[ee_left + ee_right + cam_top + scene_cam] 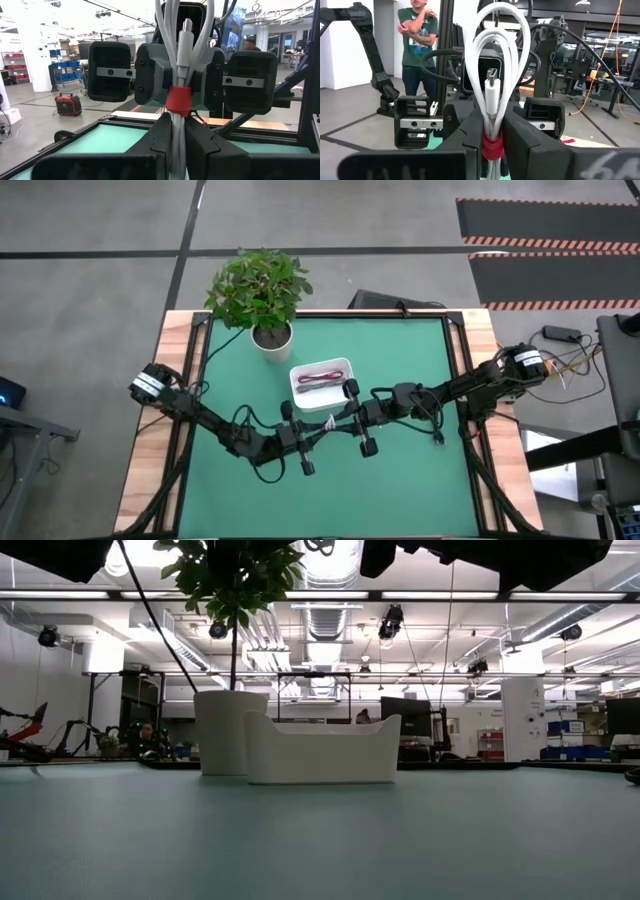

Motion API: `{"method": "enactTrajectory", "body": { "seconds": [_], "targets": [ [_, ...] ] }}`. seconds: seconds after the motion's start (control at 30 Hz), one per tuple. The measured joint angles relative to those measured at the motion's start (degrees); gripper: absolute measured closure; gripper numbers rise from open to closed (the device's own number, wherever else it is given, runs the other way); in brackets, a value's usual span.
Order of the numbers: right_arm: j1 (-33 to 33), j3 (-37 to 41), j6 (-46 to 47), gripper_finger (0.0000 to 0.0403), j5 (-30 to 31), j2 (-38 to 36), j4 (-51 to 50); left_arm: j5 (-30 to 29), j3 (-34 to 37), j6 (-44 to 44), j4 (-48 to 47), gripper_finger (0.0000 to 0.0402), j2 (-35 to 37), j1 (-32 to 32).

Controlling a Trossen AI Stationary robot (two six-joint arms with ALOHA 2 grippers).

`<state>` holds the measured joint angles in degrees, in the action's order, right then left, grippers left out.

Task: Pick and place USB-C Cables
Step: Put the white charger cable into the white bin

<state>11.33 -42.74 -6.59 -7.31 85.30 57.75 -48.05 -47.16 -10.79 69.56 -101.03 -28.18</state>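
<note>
Handover in mid-air, just in front of the white tray [322, 393]. I want the right claw [490, 145] firm on the white cable [492, 85] before my left claw [175, 142] lets go. Both claws are clenched on that 1 bundle at its red tie [178, 100], facing each other above the worktop [400, 480]. The dark red cable [320, 378] lies in the tray.

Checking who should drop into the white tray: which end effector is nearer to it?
Right. The right end effector sits just below the white tray in the high view; the left end effector meets it there, slightly farther.
</note>
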Motion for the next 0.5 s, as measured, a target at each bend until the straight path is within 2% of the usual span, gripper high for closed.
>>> {"method": "enactTrajectory", "body": {
  "seconds": [0.17,0.5],
  "targets": [
    [0.00,-0.02,-0.28,0.0360,-0.13,0.00,-0.36,-0.23,0.00,0.44,-0.01,0.0348,0.00,0.07],
    [0.04,-0.02,-0.91,0.0360,-0.46,-1.40,-3.93,-0.60,0.80,0.36,0.01,0.0243,0.02,-0.78]
  ]
}}
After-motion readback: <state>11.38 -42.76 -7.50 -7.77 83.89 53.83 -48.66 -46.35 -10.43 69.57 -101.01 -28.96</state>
